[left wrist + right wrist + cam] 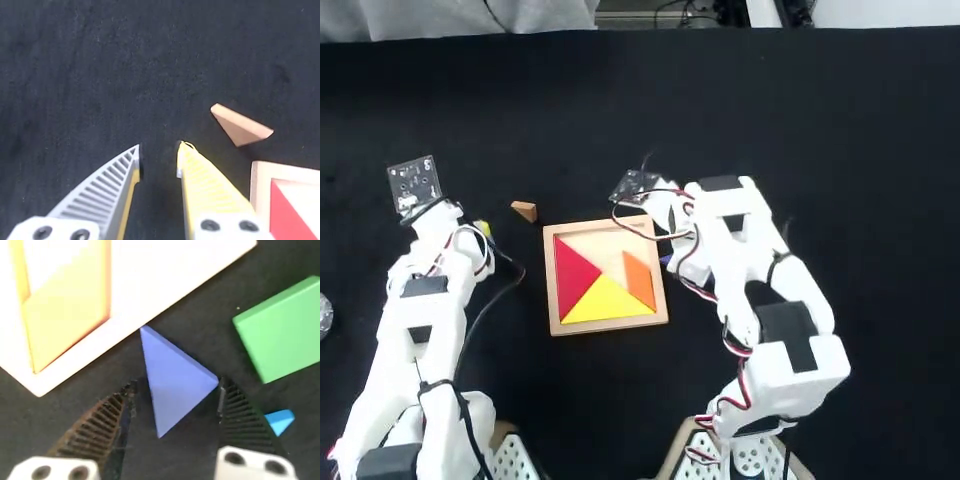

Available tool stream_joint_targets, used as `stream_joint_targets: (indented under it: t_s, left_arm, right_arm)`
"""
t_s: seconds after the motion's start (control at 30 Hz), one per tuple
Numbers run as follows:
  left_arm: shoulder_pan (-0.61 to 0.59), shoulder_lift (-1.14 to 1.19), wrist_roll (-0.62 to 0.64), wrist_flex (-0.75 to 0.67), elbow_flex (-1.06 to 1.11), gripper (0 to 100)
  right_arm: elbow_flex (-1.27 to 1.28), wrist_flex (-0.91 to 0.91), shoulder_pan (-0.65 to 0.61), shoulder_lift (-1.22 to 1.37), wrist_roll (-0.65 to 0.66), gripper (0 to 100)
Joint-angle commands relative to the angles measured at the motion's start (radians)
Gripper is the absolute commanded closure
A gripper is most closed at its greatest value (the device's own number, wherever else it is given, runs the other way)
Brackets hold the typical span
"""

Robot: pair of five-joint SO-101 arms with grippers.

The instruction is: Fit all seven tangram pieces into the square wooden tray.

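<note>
The right gripper [176,386] is spread wide with its jaws on either side of a blue triangle [172,375], which lies flat on the black desk [100,75] just beside the outer edge of the square wooden tray [165,275]. A green piece [280,330] and a small light-blue piece [279,420] lie near it. The left gripper [160,146] is partly open and holds nothing, with a brown triangle [240,126] lying on the desk near it, while the tray holds red [573,272], yellow [605,300] and orange [640,278] pieces.
</note>
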Motion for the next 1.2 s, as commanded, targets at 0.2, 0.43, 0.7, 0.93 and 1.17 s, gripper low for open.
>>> stream_joint_targets:
  t_s: [0.2, 0.43, 0.7, 0.93, 1.17]
  left_arm:
    - [0.007, -0.017, -0.006, -0.037, -0.004, 87]
    - [0.007, -0.017, -0.006, -0.038, -0.004, 87]
    - [0.007, -0.017, -0.006, -0.038, -0.004, 87]
    - [0.007, -0.017, -0.006, -0.038, -0.004, 87]
    - [0.007, -0.017, -0.006, -0.037, -0.004, 87]
  right_arm:
    - [-0.051, -0.057, 0.012, 0.002, 0.117, 74.7]
    - [-0.048, -0.057, 0.012, 0.004, 0.132, 75.0]
    - [-0.021, -0.063, 0.012, 0.004, 0.132, 75.2]
    - [-0.019, -0.061, 0.014, 0.004, 0.132, 84.1]
    - [-0.09, 0.037, 0.023, -0.064, 0.124, 82.8]
